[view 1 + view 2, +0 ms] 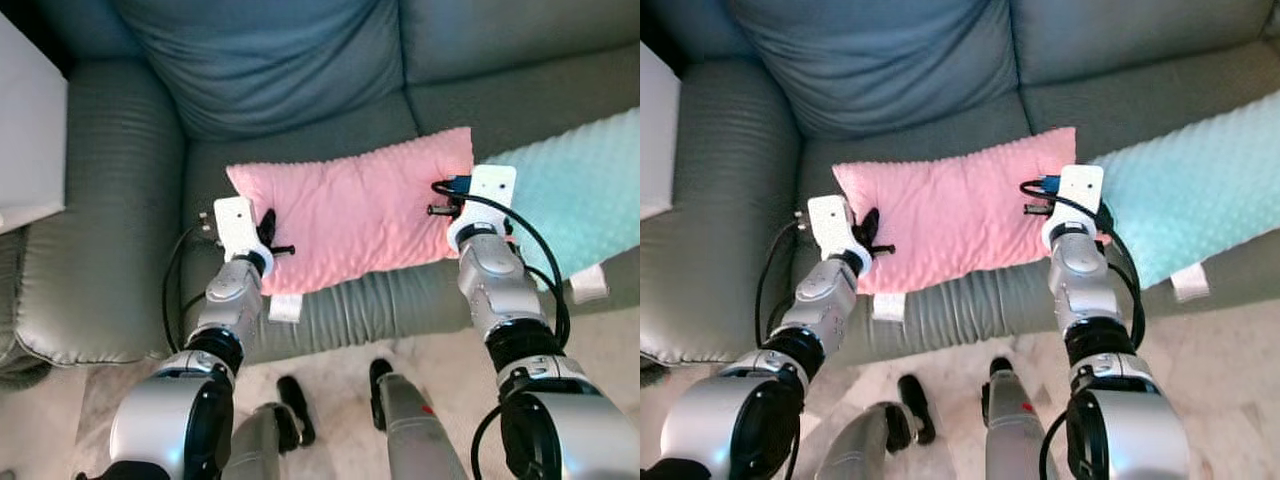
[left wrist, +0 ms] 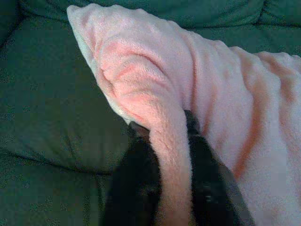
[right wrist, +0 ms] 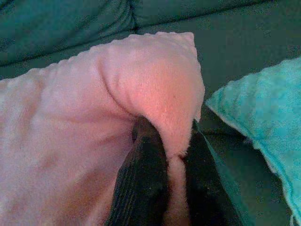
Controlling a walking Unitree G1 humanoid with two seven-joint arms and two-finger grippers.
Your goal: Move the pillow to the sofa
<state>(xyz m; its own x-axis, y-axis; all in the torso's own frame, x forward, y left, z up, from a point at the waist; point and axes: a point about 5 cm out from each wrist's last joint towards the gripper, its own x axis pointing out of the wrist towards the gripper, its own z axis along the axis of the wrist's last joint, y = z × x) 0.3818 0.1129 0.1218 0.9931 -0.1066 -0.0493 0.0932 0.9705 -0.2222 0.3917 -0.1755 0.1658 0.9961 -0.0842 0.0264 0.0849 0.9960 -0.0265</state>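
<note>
A pink fluffy pillow (image 1: 355,212) lies across the seat of the grey-green sofa (image 1: 120,200), its front edge near the seat's front. My left gripper (image 1: 268,232) is shut on the pillow's left end; in the left wrist view a fold of pink fabric (image 2: 169,155) is pinched between the black fingers (image 2: 136,179). My right gripper (image 1: 455,200) is shut on the pillow's right end, and the right wrist view shows the pink corner (image 3: 155,84) squeezed between its fingers (image 3: 146,183).
A mint-green pillow (image 1: 580,190) lies on the seat just right of the pink one, with a small gap between them. A large blue-grey back cushion (image 1: 270,60) stands behind. A white cabinet (image 1: 25,130) is at the far left. My legs stand on pale floor (image 1: 330,370) before the sofa.
</note>
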